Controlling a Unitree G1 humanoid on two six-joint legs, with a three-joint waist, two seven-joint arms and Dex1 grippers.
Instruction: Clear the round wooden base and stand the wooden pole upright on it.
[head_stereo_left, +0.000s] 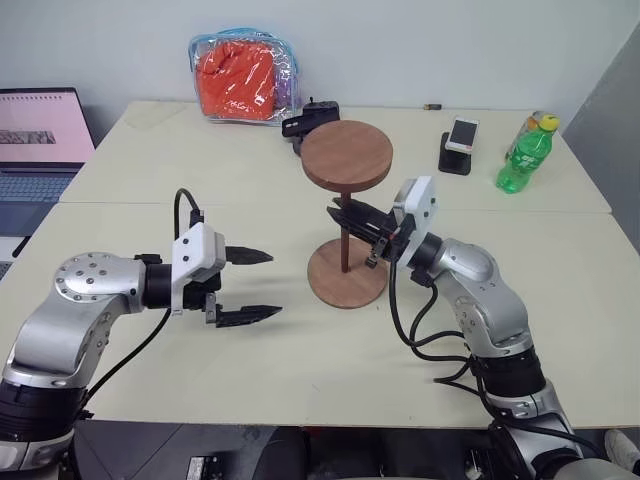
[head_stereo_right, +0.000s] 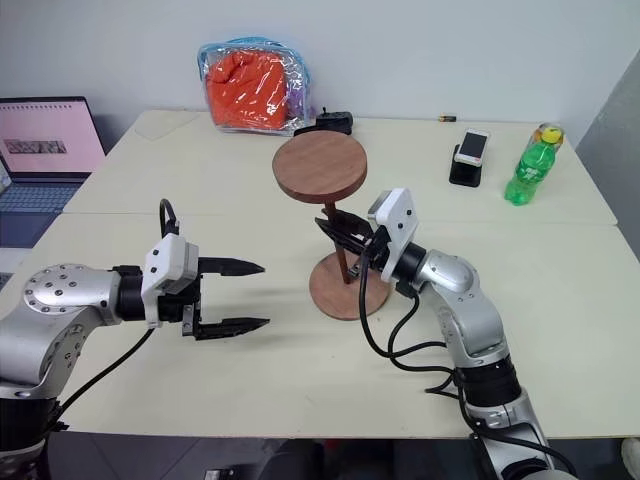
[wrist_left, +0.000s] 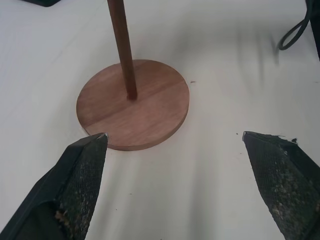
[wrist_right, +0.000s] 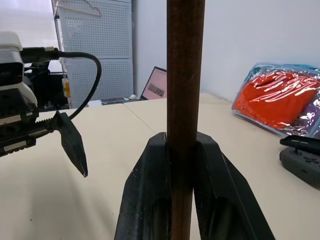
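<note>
While the left gripper hangs with its fingers spread wide and holding nothing, just left of the base, the pole stands upright with its foot in the centre hole of that base. The base lies flat on the table, near the middle, with nothing else on it. At the pole's top sits its fixed disc, level and well above the base. To the right, the right gripper has its fingers pressed on the rod about halfway up.

Handling, as a judgement: the pole is rigid, dry wood, light, and unlikely to be harmed by a firm pinch. Its smooth round rod may roll or slip between flat pads, so a square grip across the rod is advised. The disc on top makes it top-heavy; a hold at mid-rod or higher controls tilt best. The base is a thin, stiff disc, likely to slide on the smooth table if pushed sideways. Steady it at the rim with the free gripper if the pole must be pressed home.
</note>
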